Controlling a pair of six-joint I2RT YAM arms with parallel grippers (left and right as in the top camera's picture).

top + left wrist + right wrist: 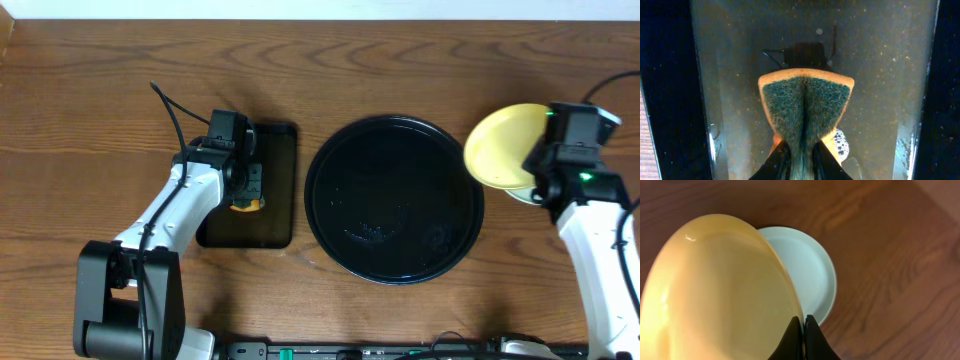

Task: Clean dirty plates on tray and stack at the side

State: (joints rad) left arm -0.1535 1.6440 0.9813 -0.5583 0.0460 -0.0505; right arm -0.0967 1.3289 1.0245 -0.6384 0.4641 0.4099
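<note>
The round black tray [395,122] lies bare at the middle of my table [100,90], so I judge the washing done and the stacking in hand. Left of it, the small rectangular tray [275,215] sits under my left gripper [800,157], which is pinched tight on the green-faced sponge [805,105]; I'd leave that arm parked. The yellow plate [715,290] hangs tilted, its rim clamped in my right gripper [802,325], above the mint-blue plate [810,270] resting on the table just right of the round tray. I'd level the yellow one, centre it over the mint one, lower until they touch, then let go. I can read no brand, label or writing anywhere.
</note>
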